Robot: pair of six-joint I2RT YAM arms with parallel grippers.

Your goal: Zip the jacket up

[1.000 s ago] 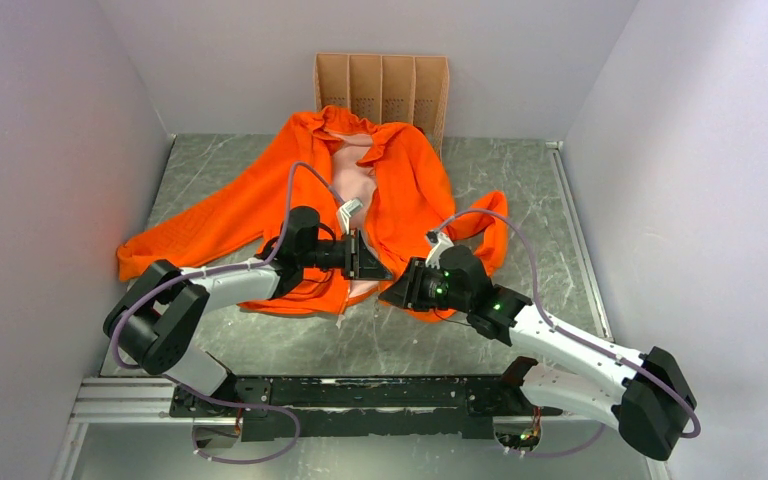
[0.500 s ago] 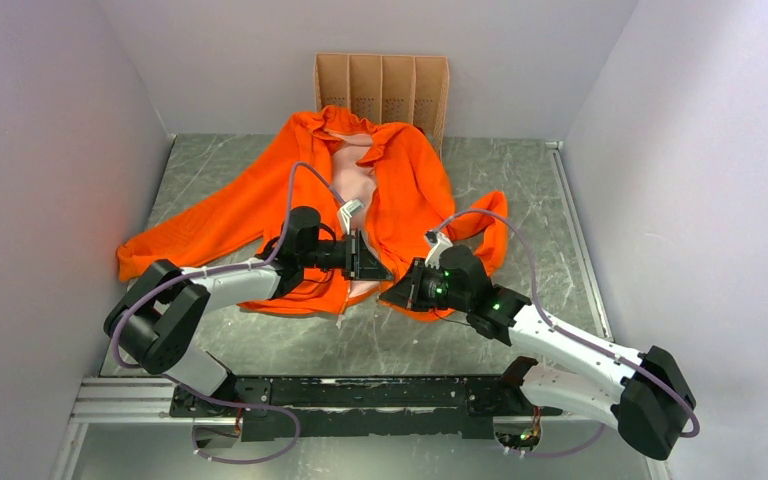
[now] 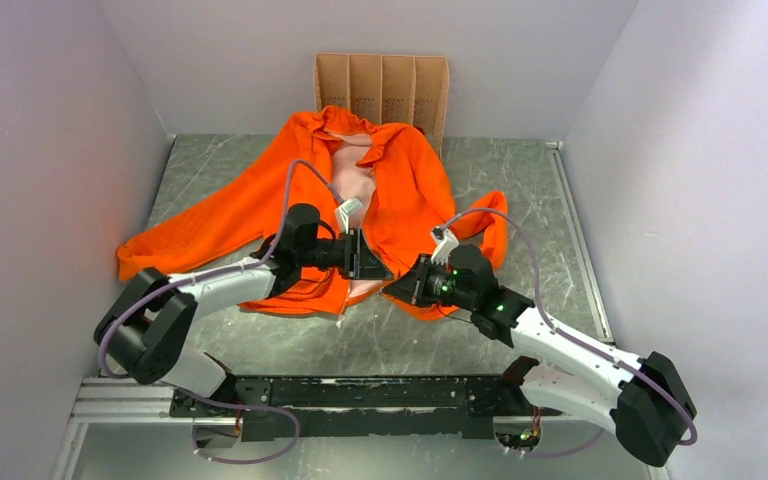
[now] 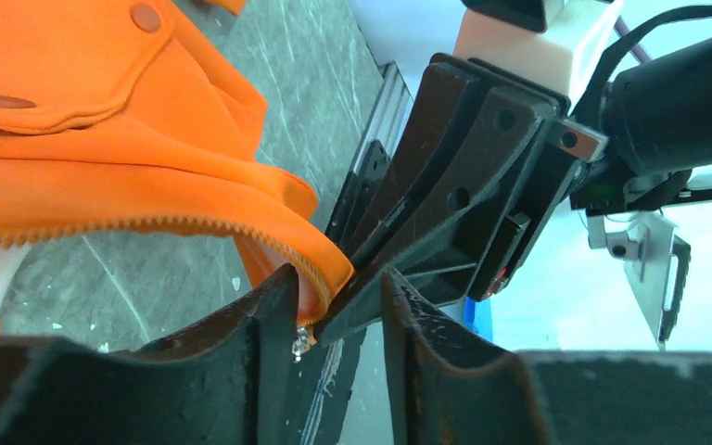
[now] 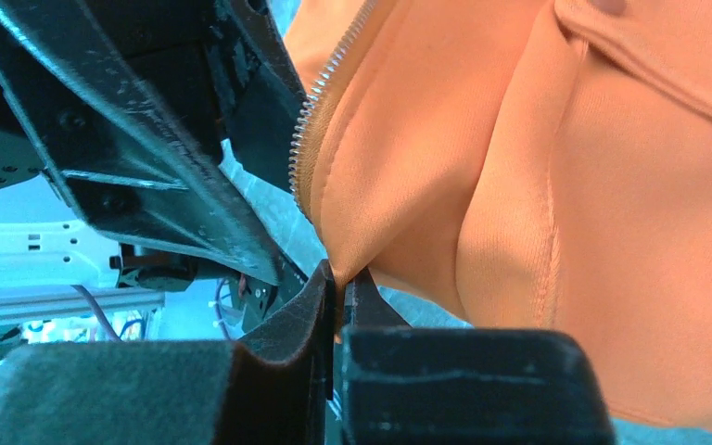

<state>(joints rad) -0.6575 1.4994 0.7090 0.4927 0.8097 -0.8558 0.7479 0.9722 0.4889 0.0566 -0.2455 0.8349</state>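
Observation:
The orange jacket (image 3: 415,190) lies face up on the table, front open, with pale pink lining (image 3: 360,180) showing. My left gripper (image 3: 370,266) is at the bottom of the right front edge. Its jaws stand apart (image 4: 336,280). The zipper teeth (image 4: 130,227), a small metal zipper end (image 4: 298,345) and the tip of the right gripper lie between them. My right gripper (image 3: 397,289) is pinched shut (image 5: 341,275) on the bottom corner of the right front edge, beside its zipper teeth (image 5: 311,120). The two grippers almost touch tip to tip.
A brown cardboard divider box (image 3: 382,88) stands against the back wall behind the collar. The jacket's sleeves spread to the left (image 3: 175,240) and right (image 3: 495,225). Grey walls close in both sides. A metal rail (image 3: 130,398) runs along the near edge.
My right gripper has moved a little right and away from me, closer to the left gripper, with the jacket corner in it. The left arm has shifted slightly.

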